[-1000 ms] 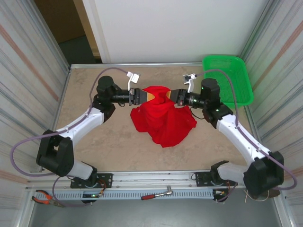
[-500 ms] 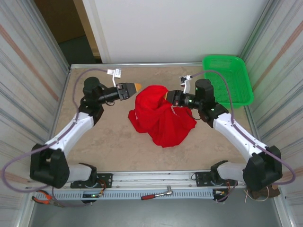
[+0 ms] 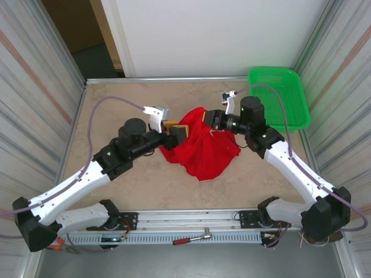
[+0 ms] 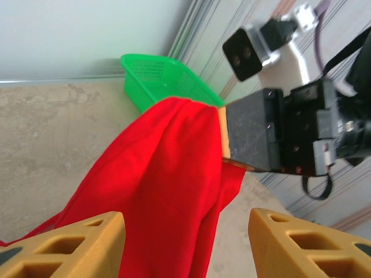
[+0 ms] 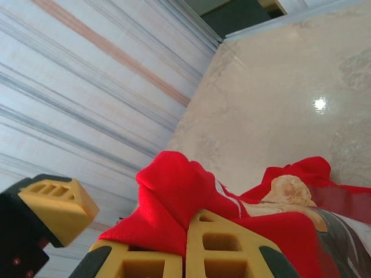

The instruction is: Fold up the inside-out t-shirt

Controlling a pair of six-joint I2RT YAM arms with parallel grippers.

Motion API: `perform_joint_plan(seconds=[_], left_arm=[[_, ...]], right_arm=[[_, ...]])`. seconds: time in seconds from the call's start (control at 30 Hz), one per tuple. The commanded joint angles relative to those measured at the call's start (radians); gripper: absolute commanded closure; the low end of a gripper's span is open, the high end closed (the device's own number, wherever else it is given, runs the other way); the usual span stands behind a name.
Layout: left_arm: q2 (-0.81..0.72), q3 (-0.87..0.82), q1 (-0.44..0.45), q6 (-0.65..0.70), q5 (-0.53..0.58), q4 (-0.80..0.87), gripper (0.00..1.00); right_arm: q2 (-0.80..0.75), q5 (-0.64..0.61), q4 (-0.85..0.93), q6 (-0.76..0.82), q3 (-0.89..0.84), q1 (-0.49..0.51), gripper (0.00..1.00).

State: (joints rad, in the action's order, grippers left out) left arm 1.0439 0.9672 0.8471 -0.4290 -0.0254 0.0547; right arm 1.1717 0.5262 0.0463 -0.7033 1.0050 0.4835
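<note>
While the right gripper [image 3: 203,118] clamps the lifted peak of the inside-out t-shirt [image 3: 203,152] at frame centre, the left gripper [image 3: 178,131] hangs released just left of it, jaws facing the cloth, the rest heaped on the table [image 3: 116,107].

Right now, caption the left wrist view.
Open left gripper faces red t-shirt hanging from shut right gripper, green mesh basket behind.
</note>
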Motion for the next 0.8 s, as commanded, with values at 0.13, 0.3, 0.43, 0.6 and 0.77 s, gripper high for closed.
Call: perform_joint_plan(seconds=[0.13,0.3,0.43,0.6,0.77], left_arm=[[0.144,0.074,0.024,0.101,0.092,-0.052,0.41],[0.202,0.094,0.024,0.129,0.050,-0.101,0.39],[0.222,0.091,0.023,0.133,0.041,-0.125,0.37],[0.199,0.054,0.024,0.112,0.017,-0.179,0.36],[0.222,0.051,0.024,0.108,0.020,-0.164,0.35]], right_arm=[[0.004,-0.033,0.010,0.002,0.053,0.024,1.00],[0.012,-0.038,0.021,0.010,0.057,0.036,1.00],[0.018,-0.043,0.026,0.014,0.060,0.045,1.00],[0.021,-0.049,0.033,0.021,0.059,0.048,1.00],[0.021,-0.046,0.033,0.020,0.067,0.050,1.00]])
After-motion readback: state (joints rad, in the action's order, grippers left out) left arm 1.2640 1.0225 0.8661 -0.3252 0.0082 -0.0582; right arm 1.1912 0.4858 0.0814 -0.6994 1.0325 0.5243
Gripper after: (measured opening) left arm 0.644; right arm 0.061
